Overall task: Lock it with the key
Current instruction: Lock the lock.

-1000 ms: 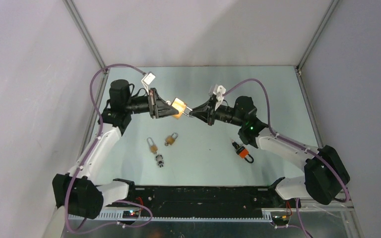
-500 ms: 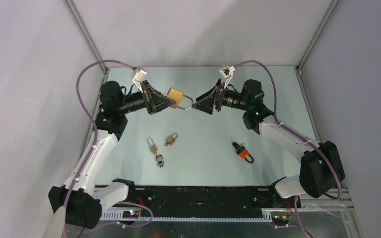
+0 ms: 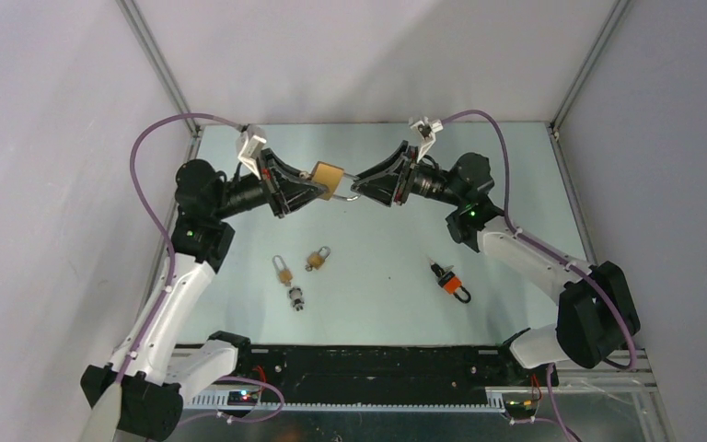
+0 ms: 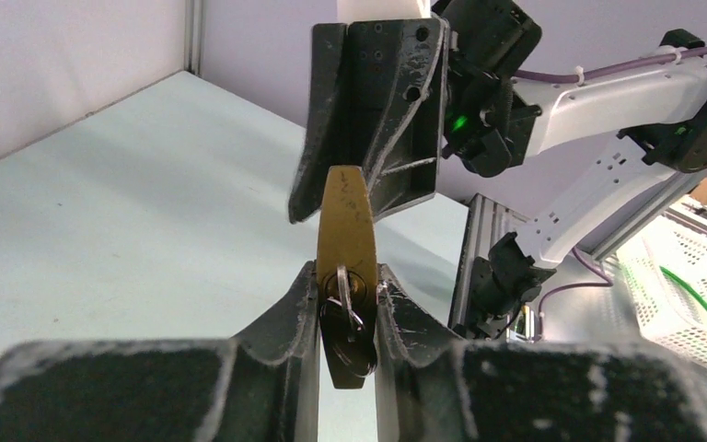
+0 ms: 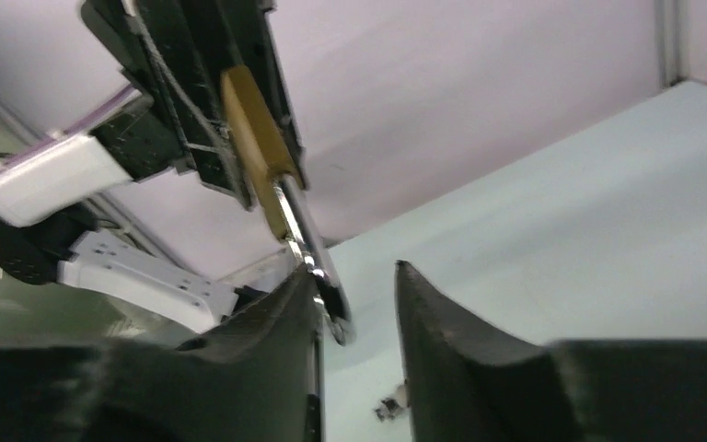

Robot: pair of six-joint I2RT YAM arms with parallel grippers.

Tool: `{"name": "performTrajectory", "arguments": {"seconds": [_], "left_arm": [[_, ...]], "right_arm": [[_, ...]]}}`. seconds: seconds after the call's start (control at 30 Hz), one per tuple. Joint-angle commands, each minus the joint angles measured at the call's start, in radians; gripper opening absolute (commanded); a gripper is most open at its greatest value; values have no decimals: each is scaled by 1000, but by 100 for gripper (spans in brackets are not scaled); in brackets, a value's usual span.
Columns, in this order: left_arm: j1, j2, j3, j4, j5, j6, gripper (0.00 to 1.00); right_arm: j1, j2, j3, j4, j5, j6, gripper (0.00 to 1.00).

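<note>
Pale lilac walls [image 3: 350, 55], aluminium corner posts [image 3: 156, 60], pale green tabletop [image 3: 377, 304]; white basket [image 4: 686, 272], possibly wire.

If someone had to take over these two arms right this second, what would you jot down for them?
Left gripper: shut on the brass padlock, held in the air, with the key in its keyhole.
Right gripper: open, fingers either side of the shackle, only one touching it.
Done: padlock is up and the key is in.
Left: close on the shackle, push it home, turn the key. I cannot tell whether it is already latched.
Spare padlocks lie on the table.
</note>
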Motion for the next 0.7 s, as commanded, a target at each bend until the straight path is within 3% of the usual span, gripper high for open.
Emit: {"name": "performTrajectory", "arguments": {"seconds": [0.0,0.03,0.1,0.23,0.33,0.43,0.6,0.67], "left_arm": [[-23,-45,51,141,10,-21,0],[-25,-46,51,143,14,-18,0],[-28,-52,53,147,19,-10,1],[-28,-68,53,149,40,6,17],[-28,-68,47,148,71,1,37],[-28,-59,41,149,87,-2,48],[-27,-41,38,149,118,24,78],[-27,-26,36,150,122,43,82]], "right_arm": [[38,-42,52,96,-9,-27,27],[45,-48,62,60,-6,-54,7],[49,-72,66,11,15,-97,0],[60,-145,69,-108,72,-265,0],[72,-206,77,-212,113,-416,0],[83,-251,81,-259,129,-492,0],[100,-291,82,-315,134,-597,0],[104,-302,82,-331,135,-611,0]]}}
